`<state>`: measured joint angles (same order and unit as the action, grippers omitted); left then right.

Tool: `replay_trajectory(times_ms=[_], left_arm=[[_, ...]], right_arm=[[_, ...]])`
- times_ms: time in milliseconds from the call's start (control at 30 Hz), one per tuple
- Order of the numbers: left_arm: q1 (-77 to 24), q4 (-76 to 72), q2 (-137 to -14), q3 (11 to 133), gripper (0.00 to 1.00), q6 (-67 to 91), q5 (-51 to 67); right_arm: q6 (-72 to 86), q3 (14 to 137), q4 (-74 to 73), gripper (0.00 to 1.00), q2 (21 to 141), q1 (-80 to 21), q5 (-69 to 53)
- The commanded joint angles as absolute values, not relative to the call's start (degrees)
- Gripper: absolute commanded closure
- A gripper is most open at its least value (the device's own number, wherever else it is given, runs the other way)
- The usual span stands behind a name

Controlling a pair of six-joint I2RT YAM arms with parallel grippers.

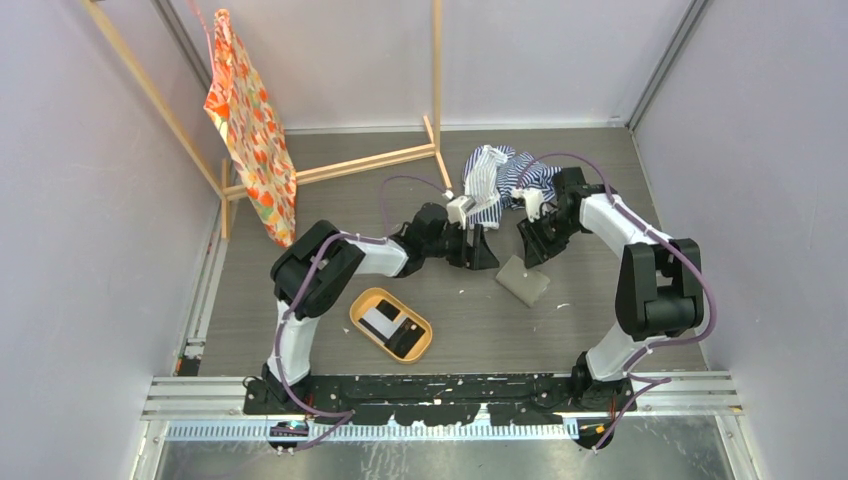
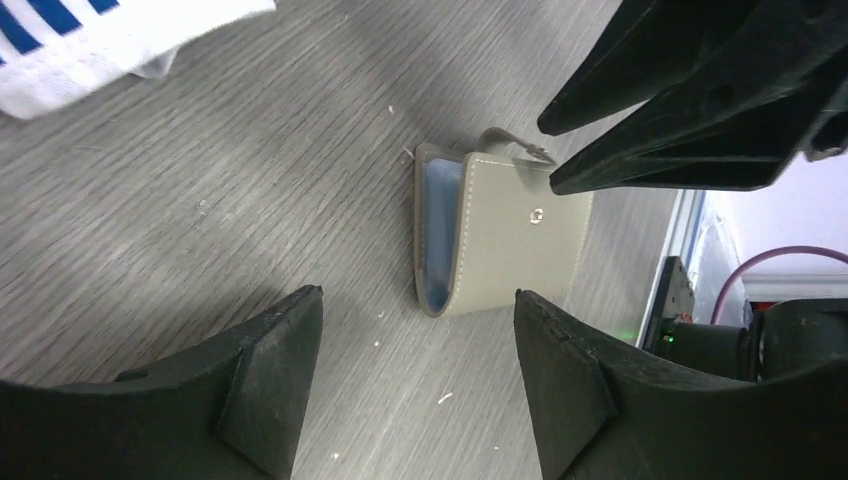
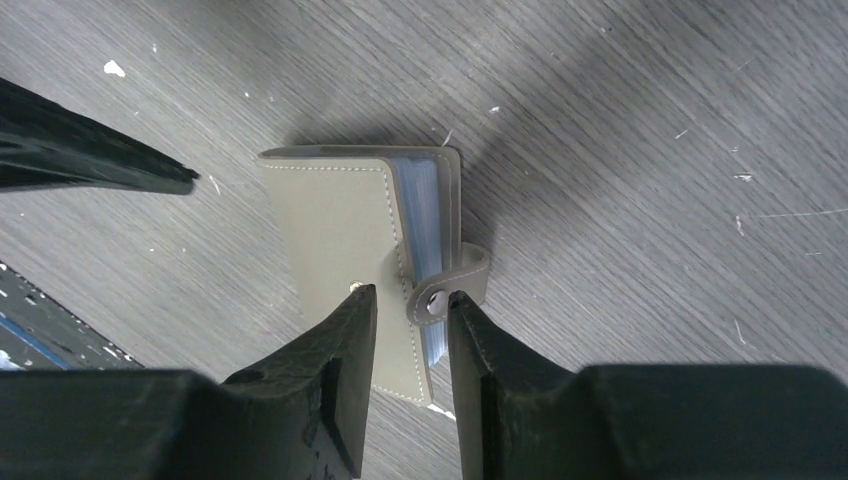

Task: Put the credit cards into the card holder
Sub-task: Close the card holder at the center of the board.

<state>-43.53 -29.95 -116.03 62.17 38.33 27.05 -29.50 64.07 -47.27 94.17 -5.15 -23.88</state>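
From above, the card holder (image 1: 523,281) lies flat on the grey table (image 1: 600,180), right of the centre and just in front of both grippers. The view is too far off to show its details. The same view shows an orange tray (image 1: 362,306) nearer the left arm's base, well apart from the holder. In it are two credit cards (image 1: 380,321), one pale and one black. A striped cloth (image 1: 500,178) lies behind the grippers, and a patterned orange cloth (image 1: 248,130) hangs from a wooden frame (image 1: 365,162) at the back left.

The left wrist camera gives the folded side: grey-brown cover, pale blue sleeves at the edge, and a small stud on the face. The left gripper (image 2: 418,295) stands wide open to the left of the holder and holds nothing. The right gripper's fingers show at the upper right, pointing at the strap (image 2: 508,143).

Both wrist cameras show the blue sleeves inside and the strap curling round the open edge. The right gripper (image 3: 408,295) is narrowed, its fingertips on either side of that strap. I cannot tell whether they actually pinch it.
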Motion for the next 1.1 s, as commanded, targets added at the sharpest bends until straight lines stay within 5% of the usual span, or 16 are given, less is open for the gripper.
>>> replay_trajectory(times_ms=[0,267,533,1067], left_arm=[[-45.3,-25.6,-118.7,67.5,0.30,35.7,27.5],[-47.2,-14.4,-123.5,75.2,0.40,33.7,24.4],[-48.1,-7.3,-125.3,79.0,0.41,32.1,21.5],[-49.7,10.9,-131.8,89.3,0.36,30.1,14.7]], right_arm=[[-28.9,65.6,-46.0,0.65,94.9,-6.3,-21.0],[-29.1,65.6,-45.9,0.78,95.3,-7.0,-18.4],[-29.4,65.7,-46.6,0.99,94.4,-7.2,-19.4],[-29.3,65.7,-45.9,0.99,92.2,-7.1,-20.9]])
